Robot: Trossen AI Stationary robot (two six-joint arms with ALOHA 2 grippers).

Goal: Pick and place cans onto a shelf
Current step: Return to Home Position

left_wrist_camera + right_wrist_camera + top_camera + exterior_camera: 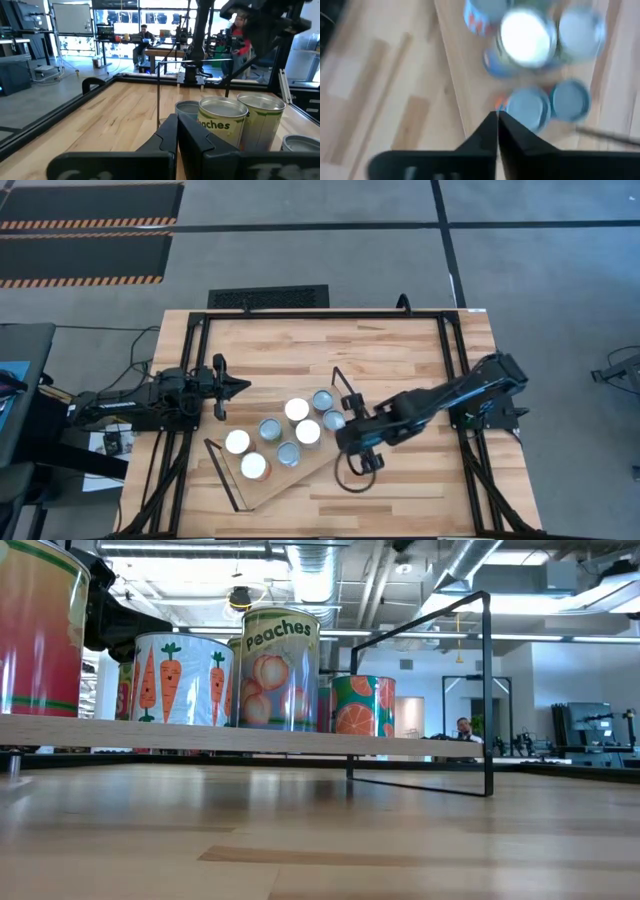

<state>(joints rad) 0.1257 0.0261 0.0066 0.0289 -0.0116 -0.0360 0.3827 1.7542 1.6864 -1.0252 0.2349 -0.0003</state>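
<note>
The right arm reaches in across the counter (400, 345). Its claw (362, 458) hangs just beside one end of the shelf (275, 484), pinched closed and holding nothing. The left claw (238, 387) waits near the other side, closed and empty too. Eight cans (297, 409) stand on the shelf. From low down, the peaches can (280, 670) hides others, and a red can (35, 630) is cut off.

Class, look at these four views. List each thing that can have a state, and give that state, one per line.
cans: eight, all upright on the shelf, tops closed.
shelf: lying flat, loaded with the cans.
left gripper: shut, empty, beside the shelf.
right gripper: shut, empty, raised, looking down on the cans.
</note>
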